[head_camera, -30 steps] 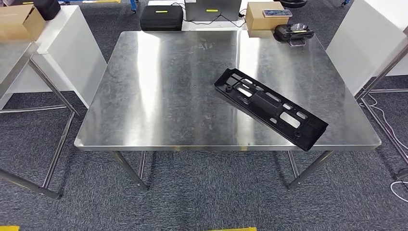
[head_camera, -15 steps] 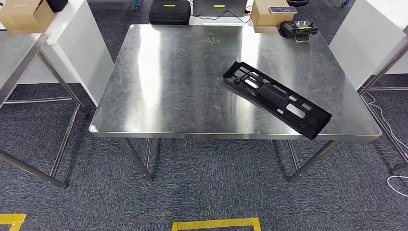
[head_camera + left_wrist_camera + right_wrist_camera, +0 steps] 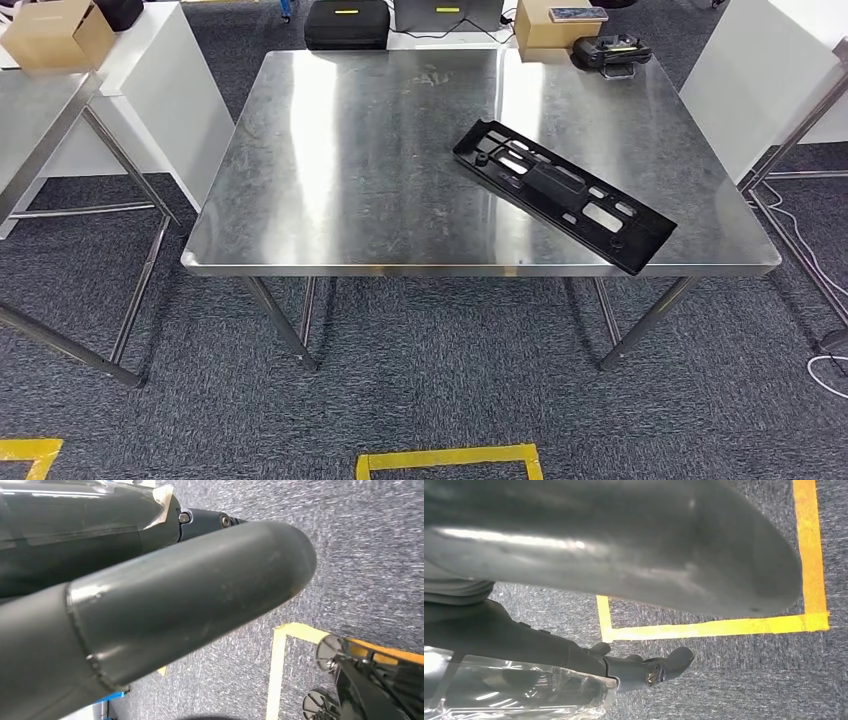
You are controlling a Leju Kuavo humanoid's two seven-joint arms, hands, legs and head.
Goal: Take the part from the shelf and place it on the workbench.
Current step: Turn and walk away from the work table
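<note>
I cannot tell how the fingers lie on my left hand (image 3: 165,610) or right hand (image 3: 624,545). The black part (image 3: 563,194) lies flat on the steel workbench (image 3: 380,190), above grey carpet (image 3: 440,370) with yellow tape (image 3: 450,460).

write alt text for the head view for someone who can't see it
A long black plastic part lies flat and diagonal on a steel workbench, near its front right corner. Grey carpet with yellow floor tape lies below; boxes and a black case sit beyond the far edge.
</note>
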